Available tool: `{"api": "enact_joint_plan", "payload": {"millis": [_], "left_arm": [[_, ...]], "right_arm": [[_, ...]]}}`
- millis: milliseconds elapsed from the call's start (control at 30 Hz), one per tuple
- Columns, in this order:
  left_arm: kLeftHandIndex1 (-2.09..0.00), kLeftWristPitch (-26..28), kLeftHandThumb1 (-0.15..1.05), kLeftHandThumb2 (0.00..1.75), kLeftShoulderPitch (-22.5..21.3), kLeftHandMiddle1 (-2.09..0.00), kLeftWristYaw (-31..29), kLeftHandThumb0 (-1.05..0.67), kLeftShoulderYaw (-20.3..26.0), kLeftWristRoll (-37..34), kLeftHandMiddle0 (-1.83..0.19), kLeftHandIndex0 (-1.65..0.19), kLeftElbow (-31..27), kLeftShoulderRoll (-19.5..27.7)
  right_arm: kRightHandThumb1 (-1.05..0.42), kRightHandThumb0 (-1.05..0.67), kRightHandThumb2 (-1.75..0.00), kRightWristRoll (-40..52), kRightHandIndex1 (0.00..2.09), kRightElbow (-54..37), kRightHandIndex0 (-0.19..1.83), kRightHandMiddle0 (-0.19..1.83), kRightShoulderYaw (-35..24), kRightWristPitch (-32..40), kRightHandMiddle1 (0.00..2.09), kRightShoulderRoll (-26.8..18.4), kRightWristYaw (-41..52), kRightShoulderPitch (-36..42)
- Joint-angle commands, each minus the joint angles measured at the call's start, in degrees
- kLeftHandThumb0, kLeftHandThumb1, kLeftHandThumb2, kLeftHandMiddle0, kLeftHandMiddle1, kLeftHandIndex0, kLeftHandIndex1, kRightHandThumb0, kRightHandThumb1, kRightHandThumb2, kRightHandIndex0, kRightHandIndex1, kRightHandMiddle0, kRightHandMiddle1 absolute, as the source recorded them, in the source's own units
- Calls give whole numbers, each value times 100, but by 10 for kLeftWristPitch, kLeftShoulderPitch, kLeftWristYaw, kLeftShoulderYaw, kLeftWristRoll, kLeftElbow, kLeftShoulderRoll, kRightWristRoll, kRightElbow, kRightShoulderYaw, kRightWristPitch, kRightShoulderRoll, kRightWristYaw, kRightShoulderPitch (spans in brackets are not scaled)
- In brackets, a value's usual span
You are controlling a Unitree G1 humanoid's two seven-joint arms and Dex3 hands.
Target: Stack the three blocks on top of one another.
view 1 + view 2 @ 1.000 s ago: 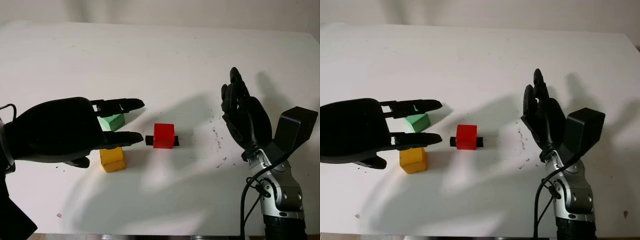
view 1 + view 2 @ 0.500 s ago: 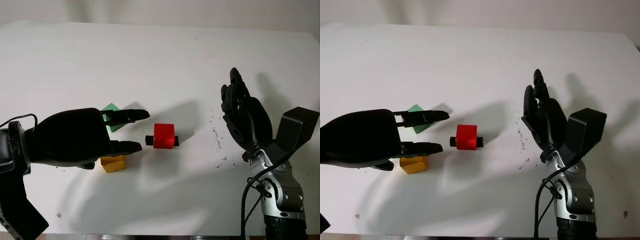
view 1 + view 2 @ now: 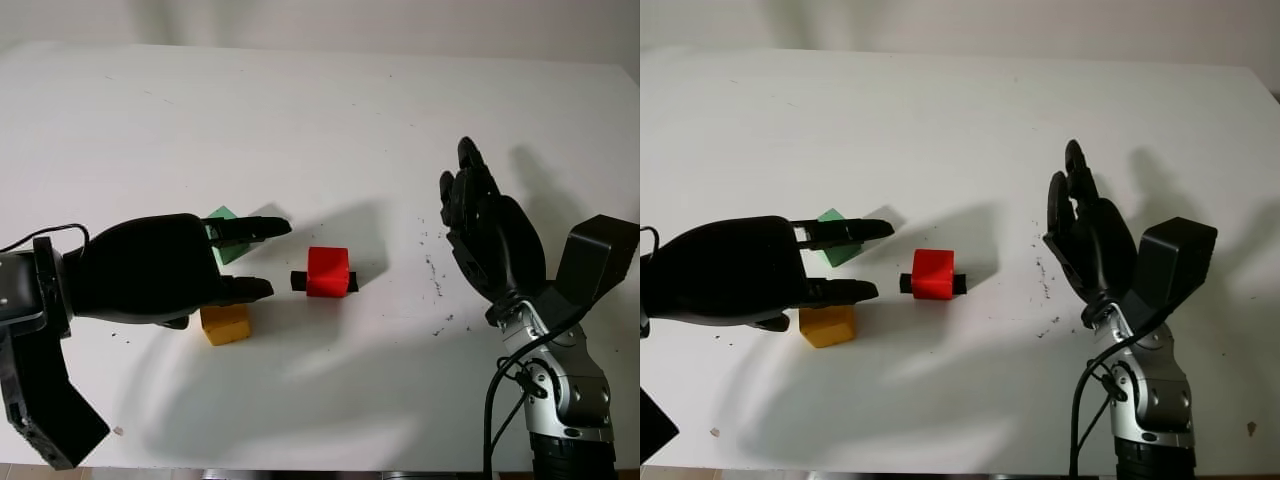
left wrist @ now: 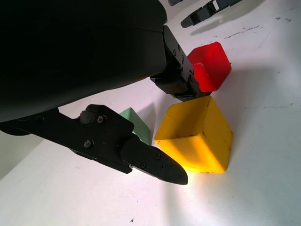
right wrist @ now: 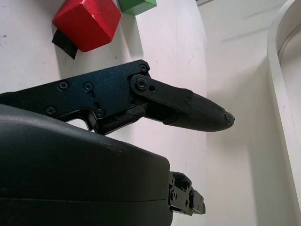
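Here the left hand (image 3: 170, 270), open and holding nothing, hangs over the small green block (image 3: 224, 219) and yellow plastic cube (image 3: 225, 324), risking knocking either aside.

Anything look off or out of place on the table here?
The red block sits on a black strip that sticks out on both sides. Dark specks are scattered on the white table near the open right hand. Nothing is damaged or spilled.

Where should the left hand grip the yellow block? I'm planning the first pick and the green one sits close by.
Grip the yellow block by two opposite upright faces, coming from above. It sits flat and apart from the green block and red block, so its sides look free. The left hand hovers open over it; the right hand is open, off to the side.
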Motion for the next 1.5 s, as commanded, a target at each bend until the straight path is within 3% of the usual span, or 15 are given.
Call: {"api": "enact_joint_plan", "payload": {"millis": [0,200,233,267,333,367,633,967,1200,1300,1467], "left_arm": [[-10,-4,89,6,-6,-6,7,-42,-5,-6,-1,-58,5,5],[-16,-3,91,6,-5,-6,2,-40,-13,-35,-3,-68,14,3],[-37,-1,92,6,-5,-6,-2,-39,-14,-45,-2,-60,14,4],[-83,1,94,6,-4,-6,-5,-38,-15,-53,-1,-37,14,4],[-120,2,95,6,-3,-6,-10,-37,-17,-63,-2,-20,13,4],[-125,2,95,5,-2,-6,-13,-38,-17,-66,-3,-19,12,4],[-107,-5,91,5,-3,-8,-12,-37,-12,-60,-13,-50,23,4],[-130,-14,87,5,-32,-6,-5,-33,-18,-30,-21,-50,34,7],[-125,-24,86,5,-90,-7,-9,-34,-25,-24,-27,-52,36,11],[-134,-23,87,6,-126,-5,-17,-36,-30,-11,-25,-46,27,13],[-136,3,87,5,-199,-6,-61,-39,-52,-55,-25,-51,27,5]], "right_arm": [[-105,-66,-72,1,0,-12,-19,-19,-4,-1,0,-2,1,7],[-105,-66,-72,3,0,-13,-19,-19,-5,-1,0,-1,0,9],[-105,-66,-71,4,0,-11,-19,-19,-6,-1,0,-2,1,9],[-105,-67,-71,3,0,-11,-19,-19,-6,0,0,-2,1,9],[-105,-67,-71,0,0,-10,-19,-19,-4,-2,0,-5,2,9],[-105,-66,-71,-1,0,-10,-19,-19,-4,-3,0,-6,3,9],[-105,-65,-73,-6,0,-9,-19,-19,-3,-1,0,-6,3,9],[-105,-66,-70,-7,0,-5,-19,-19,-4,-7,0,-5,9,13],[-105,-68,-66,-5,0,7,-19,-19,-2,-17,0,1,11,12],[-105,-68,-65,-7,0,11,-19,-19,-1,-23,0,4,10,11],[-105,-66,-67,-6,0,21,-19,-19,0,-28,0,10,6,9]]}}
